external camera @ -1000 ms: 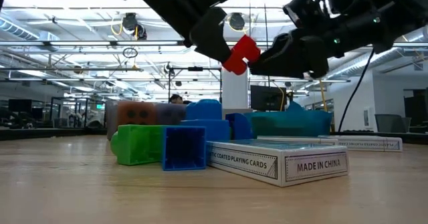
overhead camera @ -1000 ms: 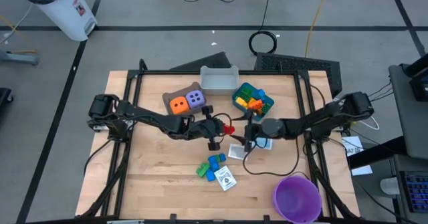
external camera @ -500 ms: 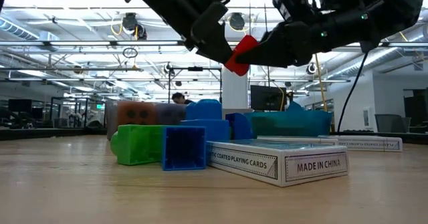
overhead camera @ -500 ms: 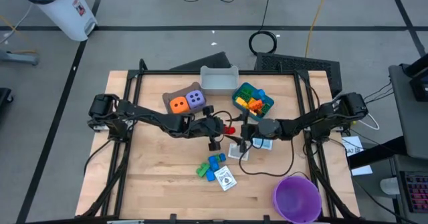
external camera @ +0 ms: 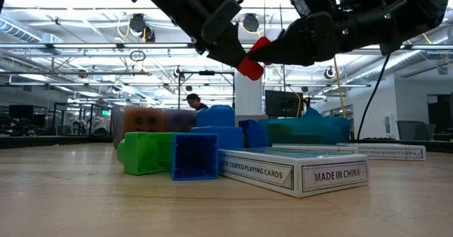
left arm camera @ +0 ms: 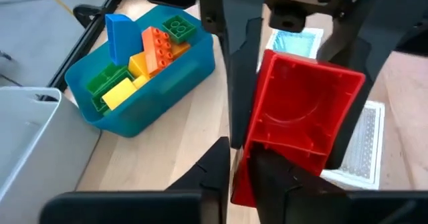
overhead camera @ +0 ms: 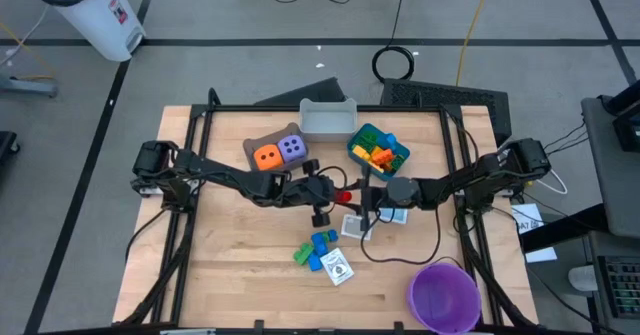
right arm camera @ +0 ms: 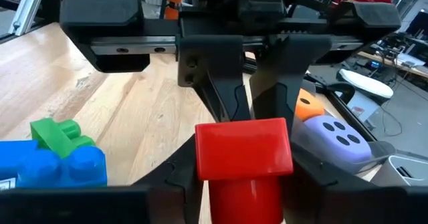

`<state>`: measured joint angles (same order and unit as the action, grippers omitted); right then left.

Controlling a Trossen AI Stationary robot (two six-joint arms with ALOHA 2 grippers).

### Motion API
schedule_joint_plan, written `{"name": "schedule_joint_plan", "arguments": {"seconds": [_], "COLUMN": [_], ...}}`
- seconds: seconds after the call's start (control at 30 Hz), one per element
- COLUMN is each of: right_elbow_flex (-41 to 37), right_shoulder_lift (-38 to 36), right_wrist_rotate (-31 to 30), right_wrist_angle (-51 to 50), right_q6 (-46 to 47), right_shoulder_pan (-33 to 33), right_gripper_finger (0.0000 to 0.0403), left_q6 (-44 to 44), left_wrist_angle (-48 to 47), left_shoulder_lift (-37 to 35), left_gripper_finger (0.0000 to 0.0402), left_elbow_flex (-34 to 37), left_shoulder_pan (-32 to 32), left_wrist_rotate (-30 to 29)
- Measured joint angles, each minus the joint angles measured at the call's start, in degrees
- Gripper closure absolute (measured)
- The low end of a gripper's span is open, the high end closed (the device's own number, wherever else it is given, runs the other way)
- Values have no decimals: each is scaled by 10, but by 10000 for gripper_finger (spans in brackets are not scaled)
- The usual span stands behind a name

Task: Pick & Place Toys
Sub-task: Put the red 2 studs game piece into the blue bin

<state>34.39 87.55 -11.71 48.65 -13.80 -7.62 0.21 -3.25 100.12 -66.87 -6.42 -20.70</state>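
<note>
A red brick hangs in the air over the table's middle, between my two grippers; it also shows in the high view. My left gripper comes at it from the table's left and is shut on it. My right gripper comes from the right and is shut on the same brick. Green and blue bricks lie on the table nearer the front, beside a white card box. An orange die and a purple die sit in the brown bin. My left gripper pinches the red brick's end nearest its wrist between its two fingers, which stand close together. The fingers come slanting down from the table's left. The brick is lifted clear of the table, its hollow underside toward my left wrist. My right gripper has its two fingers on two opposite sides of the red brick, at the end away from my left gripper. The fingers come roughly level from the table's right. In the left wrist view one of its fingers lies along the brick's side.
A blue bin with several bricks and a grey bin stand at the back. Two more card boxes lie below the grippers. A purple bowl stands at the front right.
My right gripper has moved toward the table's left and a little up, onto the red brick, and its fingers now close around it. My left gripper has kept the brick in the same place.
</note>
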Motion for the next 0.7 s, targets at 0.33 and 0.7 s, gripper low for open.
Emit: {"name": "schedule_joint_plan", "arguments": {"seconds": [0.33,0.7], "right_elbow_flex": [0,-8], "right_shoulder_lift": [-3,-136], "right_wrist_rotate": [-2,-39], "right_wrist_angle": [0,-164], "right_q6": [27,106], "right_shoulder_pan": [0,24], "right_gripper_finger": [273,272], "left_q6": [-31,-26], "left_wrist_angle": [-23,-126], "left_shoulder_lift": [-48,-201], "left_gripper_finger": [233,141], "left_elbow_flex": [0,0], "left_shoulder_pan": [-1,0], "left_wrist_rotate": [0,16]}}
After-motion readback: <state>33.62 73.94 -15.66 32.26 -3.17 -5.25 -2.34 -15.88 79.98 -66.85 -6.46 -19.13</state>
